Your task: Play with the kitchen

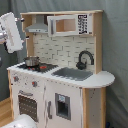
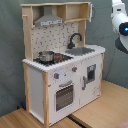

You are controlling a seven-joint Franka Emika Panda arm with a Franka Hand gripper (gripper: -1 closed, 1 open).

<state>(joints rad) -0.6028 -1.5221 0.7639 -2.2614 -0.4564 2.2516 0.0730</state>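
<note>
Toy kitchen (image 1: pixel 60 75) sitting there, arm off to the side

In the first exterior view, going left to right: the white robot arm (image 1: pixel 11 32) is up at the kitchen's left edge, then the small pot (image 1: pixel 31 61) on the stovetop, the grey sink (image 1: pixel 74 74), and the black faucet (image 1: pixel 85 59) behind it. The jaws are open. The kitchen stands on a wood floor (image 2: pixel 100 112) in the second exterior view.

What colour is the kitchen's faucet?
Black; the faucet shows best in the first exterior view, curving over the grey sink.
</note>
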